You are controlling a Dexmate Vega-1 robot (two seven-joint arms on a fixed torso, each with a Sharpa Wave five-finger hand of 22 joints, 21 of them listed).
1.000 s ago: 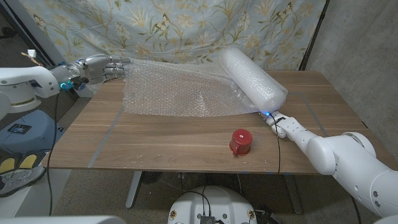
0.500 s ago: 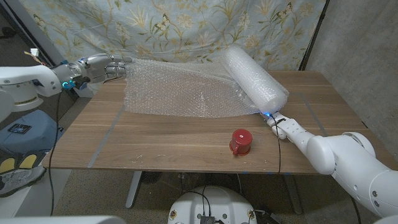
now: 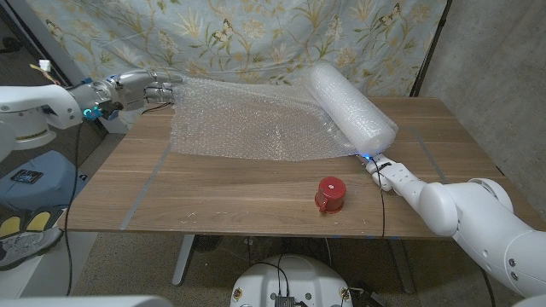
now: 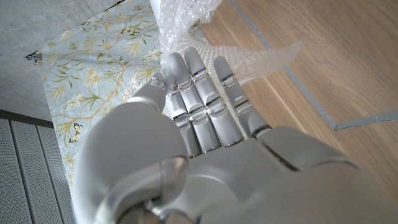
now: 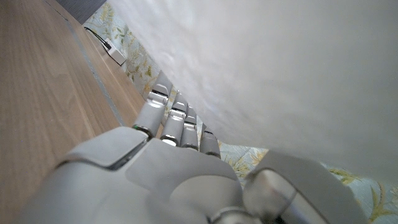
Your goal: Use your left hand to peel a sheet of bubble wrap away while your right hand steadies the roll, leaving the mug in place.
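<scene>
Stretching leftward across the table (image 3: pixel 256 192), the bubble wrap sheet (image 3: pixel 247 128) trails from the roll (image 3: pixel 351 107), which my right hand (image 3: pixel 388 175) braces, fingers together; my left hand (image 3: pixel 141 88) pinches the far corner; mug (image 3: pixel 329 194) sits nearer.

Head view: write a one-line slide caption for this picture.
Left hand holds the unrolled bubble wrap sheet while right hand steadies the roll; red mug stands apart.

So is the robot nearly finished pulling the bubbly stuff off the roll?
Partly. A long sheet already lies unrolled across the table. The left hand holds its far corner, and the right hand presses against the roll. The sheet is still attached. The red mug stands untouched.
</scene>
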